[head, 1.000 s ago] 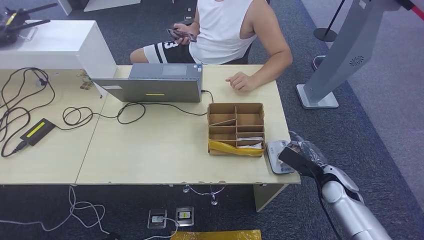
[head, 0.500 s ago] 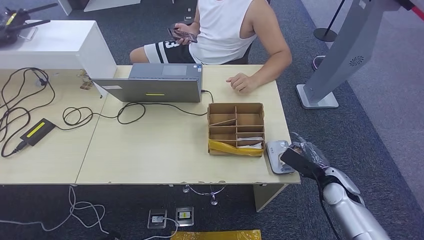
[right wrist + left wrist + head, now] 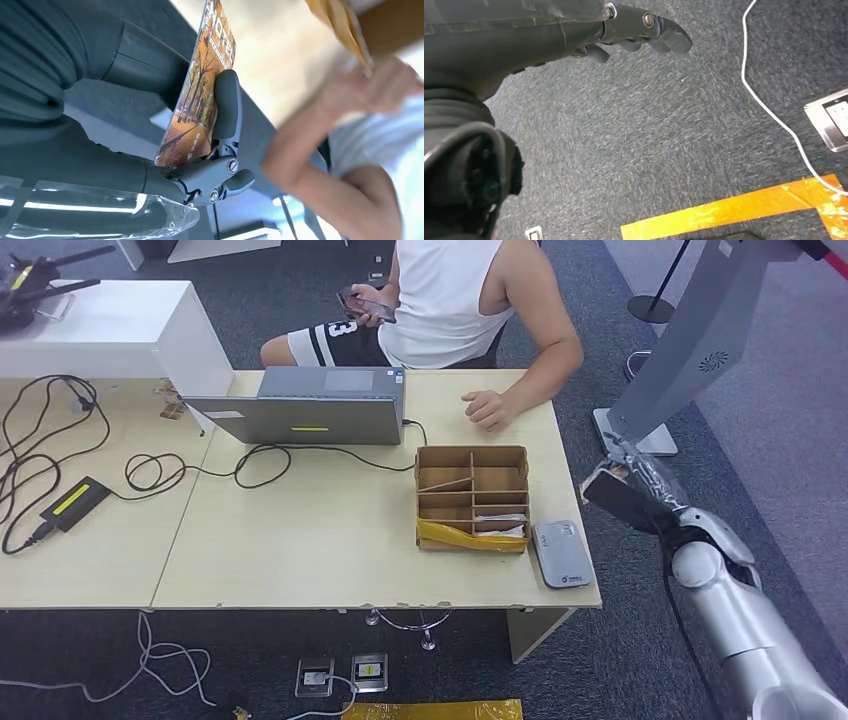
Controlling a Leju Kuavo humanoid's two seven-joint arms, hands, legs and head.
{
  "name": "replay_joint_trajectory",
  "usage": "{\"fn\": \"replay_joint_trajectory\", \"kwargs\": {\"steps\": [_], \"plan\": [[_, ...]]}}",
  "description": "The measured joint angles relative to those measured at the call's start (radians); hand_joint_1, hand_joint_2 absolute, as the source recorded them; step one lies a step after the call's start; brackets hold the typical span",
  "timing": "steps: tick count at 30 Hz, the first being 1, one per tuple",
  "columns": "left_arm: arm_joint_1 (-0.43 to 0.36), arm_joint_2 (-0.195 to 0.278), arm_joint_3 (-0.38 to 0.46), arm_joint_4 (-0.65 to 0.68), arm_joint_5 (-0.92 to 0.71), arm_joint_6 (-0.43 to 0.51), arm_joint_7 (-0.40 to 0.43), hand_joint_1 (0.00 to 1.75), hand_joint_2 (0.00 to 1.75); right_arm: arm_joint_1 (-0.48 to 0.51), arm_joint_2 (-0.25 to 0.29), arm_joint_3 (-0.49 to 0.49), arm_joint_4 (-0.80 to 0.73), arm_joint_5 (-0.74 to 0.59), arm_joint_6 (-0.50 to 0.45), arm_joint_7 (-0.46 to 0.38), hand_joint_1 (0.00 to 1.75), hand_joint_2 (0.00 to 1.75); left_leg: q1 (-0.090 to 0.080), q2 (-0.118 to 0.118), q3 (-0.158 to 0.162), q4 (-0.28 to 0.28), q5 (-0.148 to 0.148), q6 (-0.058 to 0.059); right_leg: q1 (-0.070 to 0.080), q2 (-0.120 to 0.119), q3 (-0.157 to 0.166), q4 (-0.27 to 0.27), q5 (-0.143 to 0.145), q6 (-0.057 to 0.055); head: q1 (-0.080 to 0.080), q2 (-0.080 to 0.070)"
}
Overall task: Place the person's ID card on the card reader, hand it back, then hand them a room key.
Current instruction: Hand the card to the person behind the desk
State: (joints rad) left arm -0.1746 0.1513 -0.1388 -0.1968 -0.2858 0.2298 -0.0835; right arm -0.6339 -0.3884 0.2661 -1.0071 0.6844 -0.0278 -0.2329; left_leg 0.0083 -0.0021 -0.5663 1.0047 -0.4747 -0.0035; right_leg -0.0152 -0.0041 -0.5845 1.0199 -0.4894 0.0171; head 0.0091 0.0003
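The dark fingers (image 3: 226, 107) of the right hand (image 3: 200, 150) press a thin card printed with an orange autumn-tree picture (image 3: 197, 100) against the thick thumb behind it, so the card stands on edge in a firm pinch, most of its face clear of the fingers and its far end poking beyond them. In the head view that right hand (image 3: 622, 498) hangs off the table's edge, at about three o'clock from the brown cardboard divider box (image 3: 472, 498) and at roughly one o'clock from the flat grey card reader (image 3: 561, 553), apart from both. The person's hand (image 3: 489, 408) rests on the pale wooden table (image 3: 330, 530) at about ten o'clock from the card. Judging by this, the step is handing the card back: it would go best offered free end first towards that resting hand, level and slow, with the pinch loosened only once the person has hold of it. The left hand (image 3: 639, 32) hangs over grey carpet, holding nothing, fingers loosely curled and slightly apart.
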Motion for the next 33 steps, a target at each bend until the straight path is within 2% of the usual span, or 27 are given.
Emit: {"fn": "replay_joint_trajectory", "kwargs": {"steps": [7, 15, 20, 25, 26, 30, 32, 33], "plan": [[-0.017, -0.001, -0.015, 0.000, -0.010, -0.010, 0.002, 0.00, 0.00, -0.215, -0.010, 0.005, 0.044, 0.034, -0.002, -0.067, 1.75, 1.75, 0.000, 0.000, -0.001, 0.000, 0.000, 0.000, 0.000, 0.000, -0.001, 0.000, 0.000, 0.000, 0.000, 0.000], [-0.037, -0.001, -0.031, -0.001, -0.021, -0.023, 0.014, 0.00, 0.00, -0.420, 0.014, 0.067, 0.228, 0.150, -0.016, -0.104, 1.72, 1.75, 0.000, -0.001, -0.001, 0.000, 0.000, 0.000, 0.000, -0.001, -0.001, 0.000, 0.000, 0.000, 0.000, 0.000], [-0.051, -0.001, -0.046, -0.003, -0.030, -0.031, 0.028, 0.00, 0.00, -0.495, 0.043, 0.119, 0.340, 0.199, -0.027, -0.096, 1.70, 1.75, 0.000, -0.001, -0.001, 0.000, 0.000, 0.000, 0.000, -0.001, -0.001, 0.000, 0.000, 0.000, 0.000, 0.000], [-0.059, -0.001, -0.054, -0.003, -0.030, -0.033, 0.031, 0.00, 0.00, -0.521, 0.070, 0.158, 0.415, 0.218, -0.034, -0.089, 1.61, 1.75, 0.000, -0.001, -0.001, 0.000, 0.000, 0.000, 0.000, -0.001, -0.001, 0.000, 0.000, 0.000, 0.000, 0.000], [-0.059, -0.001, -0.055, -0.003, -0.030, -0.033, 0.031, 0.00, 0.00, -0.521, 0.074, 0.162, 0.424, 0.220, -0.034, -0.088, 1.53, 1.75, 0.000, -0.001, -0.001, 0.000, 0.000, 0.000, 0.000, -0.001, -0.001, 0.000, 0.000, 0.000, 0.000, 0.000], [-0.059, -0.001, -0.056, -0.003, -0.028, -0.033, 0.031, 0.00, 0.00, -0.525, 0.082, 0.173, 0.443, 0.223, -0.036, -0.088, 0.12, 1.75, 0.000, -0.001, -0.001, 0.000, 0.000, 0.000, 0.000, -0.001, -0.001, 0.000, 0.000, 0.000, 0.000, 0.000], [-0.059, -0.001, -0.056, -0.003, -0.025, -0.033, 0.031, 0.00, 0.00, -0.528, 0.088, 0.179, 0.456, 0.225, -0.038, -0.090, 0.00, 1.75, 0.000, -0.001, -0.001, 0.000, 0.000, 0.000, 0.000, 0.000, -0.001, 0.000, 0.000, 0.000, 0.000, 0.000], [-0.059, -0.001, -0.056, -0.003, -0.023, -0.033, 0.031, 0.00, 0.00, -0.528, 0.091, 0.183, 0.462, 0.226, -0.039, -0.090, 0.00, 1.75, 0.000, -0.001, -0.001, 0.000, 0.000, 0.000, 0.000, 0.000, -0.001, 0.000, 0.000, 0.000, 0.000, 0.000]]}}
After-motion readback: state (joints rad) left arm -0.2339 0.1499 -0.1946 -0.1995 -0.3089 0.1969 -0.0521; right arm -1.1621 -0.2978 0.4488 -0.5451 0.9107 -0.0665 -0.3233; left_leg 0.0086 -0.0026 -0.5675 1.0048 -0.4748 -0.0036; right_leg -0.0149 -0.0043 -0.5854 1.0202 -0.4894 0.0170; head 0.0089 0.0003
